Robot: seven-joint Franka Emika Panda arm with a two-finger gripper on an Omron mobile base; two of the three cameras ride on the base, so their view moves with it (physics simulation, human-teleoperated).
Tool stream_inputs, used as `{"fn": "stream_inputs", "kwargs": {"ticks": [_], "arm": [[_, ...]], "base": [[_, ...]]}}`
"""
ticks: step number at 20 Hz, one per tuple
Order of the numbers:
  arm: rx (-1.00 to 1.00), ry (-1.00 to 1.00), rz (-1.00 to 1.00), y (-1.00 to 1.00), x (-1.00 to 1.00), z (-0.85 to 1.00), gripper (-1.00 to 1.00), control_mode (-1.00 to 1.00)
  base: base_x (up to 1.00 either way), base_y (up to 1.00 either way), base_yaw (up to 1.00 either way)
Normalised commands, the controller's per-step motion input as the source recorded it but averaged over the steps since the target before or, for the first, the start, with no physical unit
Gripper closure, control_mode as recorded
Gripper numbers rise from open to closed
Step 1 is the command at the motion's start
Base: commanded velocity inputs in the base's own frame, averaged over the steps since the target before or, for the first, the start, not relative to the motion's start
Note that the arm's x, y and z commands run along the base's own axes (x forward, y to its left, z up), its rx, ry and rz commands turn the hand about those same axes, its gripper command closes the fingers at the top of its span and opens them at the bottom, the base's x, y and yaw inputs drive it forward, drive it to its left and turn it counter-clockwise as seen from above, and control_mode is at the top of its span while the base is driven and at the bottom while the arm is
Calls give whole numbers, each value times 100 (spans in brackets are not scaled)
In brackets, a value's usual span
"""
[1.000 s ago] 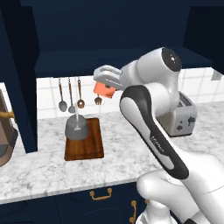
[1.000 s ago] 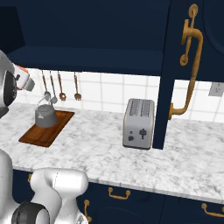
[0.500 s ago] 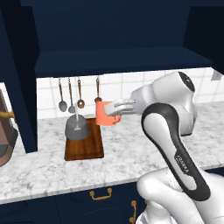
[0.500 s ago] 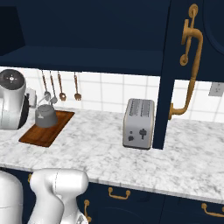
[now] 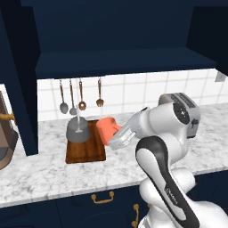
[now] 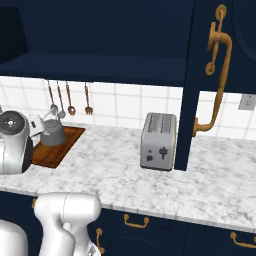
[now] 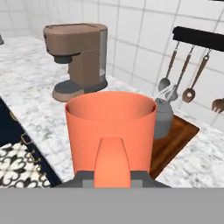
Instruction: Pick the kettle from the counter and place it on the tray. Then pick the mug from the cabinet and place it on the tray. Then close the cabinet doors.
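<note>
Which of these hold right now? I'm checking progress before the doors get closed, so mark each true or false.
1. The kettle sits on the tray. True.
2. The tool holds the mug. True.
3. The mug rests on the tray. False: it is held above it.
4. The toaster lies tipped over. False: it stands upright on the counter.
5. The right cabinet door is shut. False: it stands open.

A kitchen: marbled counter [image 6: 150,185], toaster [image 6: 159,141] (utensils [image 5: 71,96] hung on tile).
</note>
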Motion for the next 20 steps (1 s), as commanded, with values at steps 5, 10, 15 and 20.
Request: {"fn": "stream_inputs", "kwargs": {"ticks": [5, 10, 15, 20], "arm": [[17, 0, 22, -9, 16, -56, 100, -100], [10, 5, 6, 0, 46, -59, 100, -100], [2, -1, 0, 2, 51, -65, 100, -100], [0, 1, 4, 16, 61, -41, 100, -100]], "base": [[0, 0, 0], [0, 0, 0], [0, 0, 0], [0, 0, 0]]}}
